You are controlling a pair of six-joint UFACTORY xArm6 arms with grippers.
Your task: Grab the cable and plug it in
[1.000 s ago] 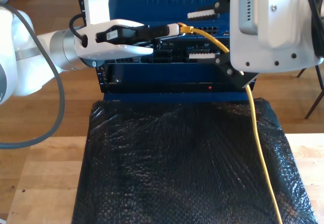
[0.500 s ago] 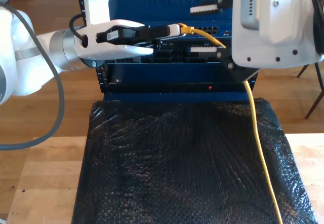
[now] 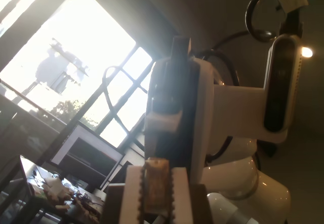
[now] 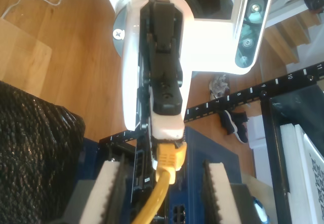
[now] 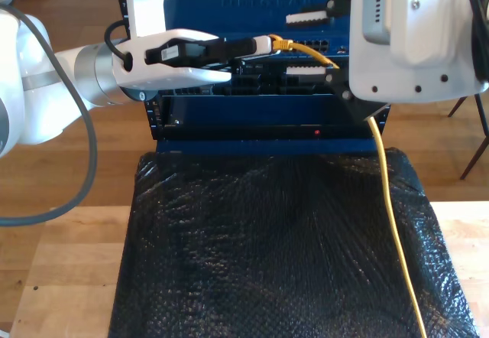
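Observation:
The pale yellow cable (image 5: 396, 231) runs up the exterior view's right side over the black sheet and bends toward the rack. Its plug end (image 5: 280, 43) has a yellow boot and is pinched in my first gripper (image 5: 269, 45), which reaches in from the exterior view's left. That gripper is shut on it; the plug (image 3: 156, 184) also sits between its white pads (image 3: 132, 196). My second gripper (image 5: 289, 44) hangs open at the exterior view's right. Its serrated white fingers (image 4: 107, 196) stand on either side of the cable (image 4: 154, 198) without touching it, facing my first gripper (image 4: 167, 133).
A blue network rack (image 5: 252, 3) with rows of ports stands at the back, just behind both grippers. A black bubble-wrap sheet (image 5: 267, 254) covers the table in front. Wooden table edges (image 5: 61, 277) flank it, and a chair leg (image 5: 475, 151) stands at the exterior view's right.
My second gripper has shifted slightly upward and closer around the cable near the plug. My first gripper holds the plug still.

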